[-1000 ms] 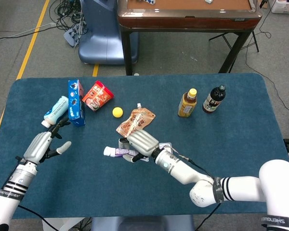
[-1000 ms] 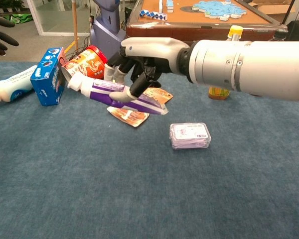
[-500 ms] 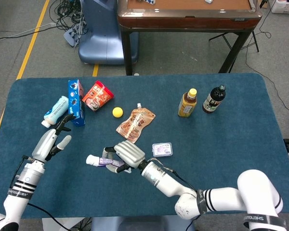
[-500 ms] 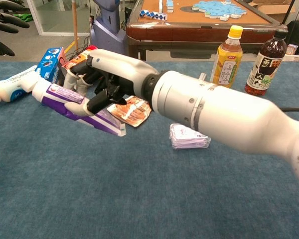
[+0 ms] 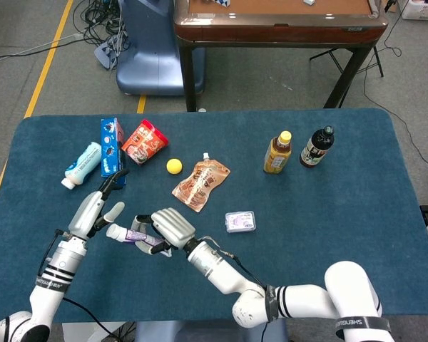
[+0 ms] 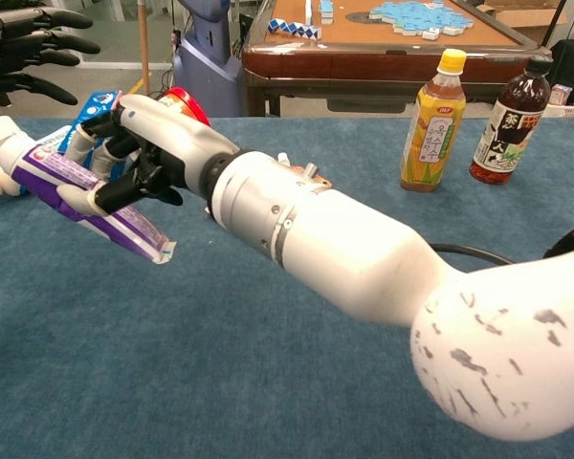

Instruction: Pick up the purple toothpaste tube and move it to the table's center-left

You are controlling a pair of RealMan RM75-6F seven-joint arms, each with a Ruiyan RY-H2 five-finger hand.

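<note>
- Two robot hands show over a blue carpeted desk (image 5: 328, 214); the right hand (image 5: 167, 226) reaches far across to the desk's left side, its fingers curled around a purple toothpaste tube with a white cap (image 5: 132, 234).
- In the chest view the same right hand (image 6: 139, 153) holds the tube (image 6: 72, 186) above the desk surface, cap end pointing left and flat crimped end slanting down to the right.
- The left hand (image 5: 96, 209) holds nothing, fingers spread apart, just beside the tube's cap; the chest view shows its dark fingers (image 6: 33, 43) stretched out at the upper left corner.
- Behind the hands lie a white and blue bottle on its side (image 5: 83, 164), a blue snack box (image 5: 112, 150) and a red snack tub (image 5: 144, 141).
- Further right sit a small yellow ball (image 5: 174, 166), a brown spouted pouch (image 5: 201, 184) and a small flat pale purple pack (image 5: 240, 221).
- A yellow-capped tea bottle (image 5: 277, 153) and a dark-capped brown bottle (image 5: 317, 147) stand upright, near each other, toward the desk's far right.
</note>
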